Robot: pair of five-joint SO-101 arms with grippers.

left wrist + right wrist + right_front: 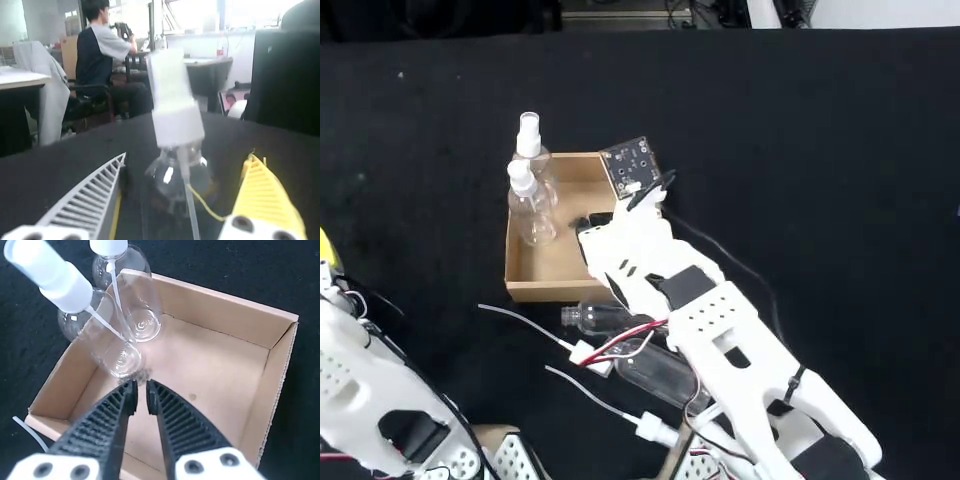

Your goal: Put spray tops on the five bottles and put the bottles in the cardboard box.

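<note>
Two of the five bottles can be counted as done: a topped bottle (532,160) is stood in the box (555,291) at its 10 o'clock corner, and a second topped bottle (533,215) is stood just beside it at 9 o'clock. The right gripper (141,386) is held over the box floor near the second of these; its fingers are drawn almost together, with only a slit between the tips, and nothing is gripped. A third bottle (175,180), with a top (172,105) on it and the tube down inside, is seen upright between the fingers of the left gripper (186,157). These are spread wide and no contact with the bottle can be made out, so it is judged not to be held. At 6 o'clock from the box, on the table (820,150), a bare bottle (595,318) is laid on its side, and another bare bottle (655,372) is laid near it, partly hidden under the right arm (740,340). A loose top (588,353) with its tube is laid between them, and a second loose top (655,430) near the latter. By this count two bottles are left to be topped and three to be boxed.
</note>
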